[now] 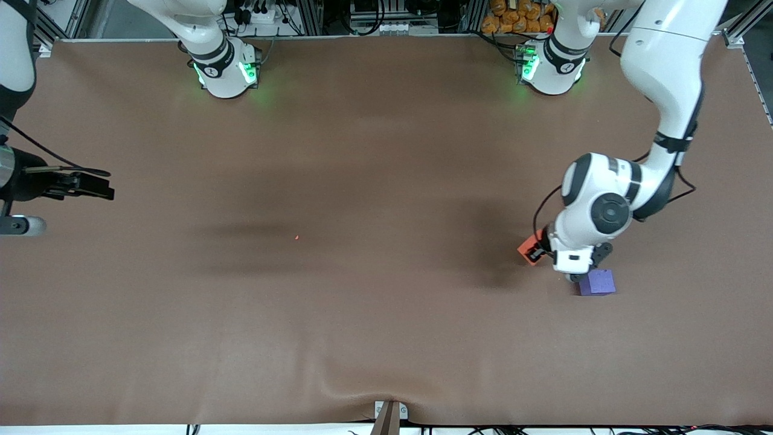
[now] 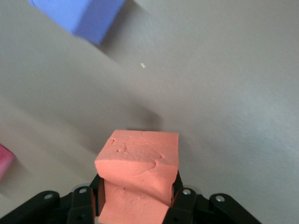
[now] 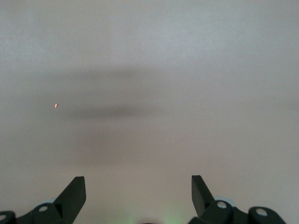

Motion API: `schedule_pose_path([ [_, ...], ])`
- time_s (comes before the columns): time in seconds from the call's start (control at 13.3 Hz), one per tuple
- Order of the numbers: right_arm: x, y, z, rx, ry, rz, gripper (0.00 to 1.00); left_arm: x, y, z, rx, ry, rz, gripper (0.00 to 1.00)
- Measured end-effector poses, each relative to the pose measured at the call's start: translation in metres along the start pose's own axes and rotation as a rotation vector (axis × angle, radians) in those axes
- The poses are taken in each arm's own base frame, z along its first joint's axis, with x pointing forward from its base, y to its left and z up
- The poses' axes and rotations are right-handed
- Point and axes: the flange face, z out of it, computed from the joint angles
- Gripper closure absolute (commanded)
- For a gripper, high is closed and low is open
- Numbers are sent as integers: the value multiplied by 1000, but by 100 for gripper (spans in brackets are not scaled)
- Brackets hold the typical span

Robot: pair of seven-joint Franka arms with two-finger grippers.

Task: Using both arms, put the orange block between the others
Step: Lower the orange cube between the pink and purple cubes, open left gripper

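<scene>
Orange block [image 2: 140,175] sits pinched between the fingers [image 2: 184,198] of the left gripper [image 1: 546,254], toward the left arm's end of the surface [image 1: 362,151], right beside the purple cube [image 1: 597,282]. Whether it rests on the surface or is lifted cannot be told.

The foam looks dented under the squeeze, so the block could twist or spring askew on release. The wrist also hides the gap from the front camera, so the gripper could nudge the purple cube or the pinkish-red cube [image 2: 4,161], closing the slot between them.

The right gripper [image 3: 138,191] waits with its fingers wide and empty, over the edge at the right arm's end.

Count: one orange block, one purple cube, one pinkish-red cube, two arms, one tiny orange speck [image 1: 296,237].
</scene>
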Motion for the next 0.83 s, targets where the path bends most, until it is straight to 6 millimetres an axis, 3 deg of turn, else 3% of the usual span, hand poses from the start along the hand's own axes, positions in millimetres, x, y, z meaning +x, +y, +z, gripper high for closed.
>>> schedule_pose_path([
  [0.45,1,-9,49,-5,-88,-15,0,41,-50,3,73,-22,321,87],
  [0.83,2,-2,47,-6,-57,5,0,67,-91,10,75,-66,536,86],
])
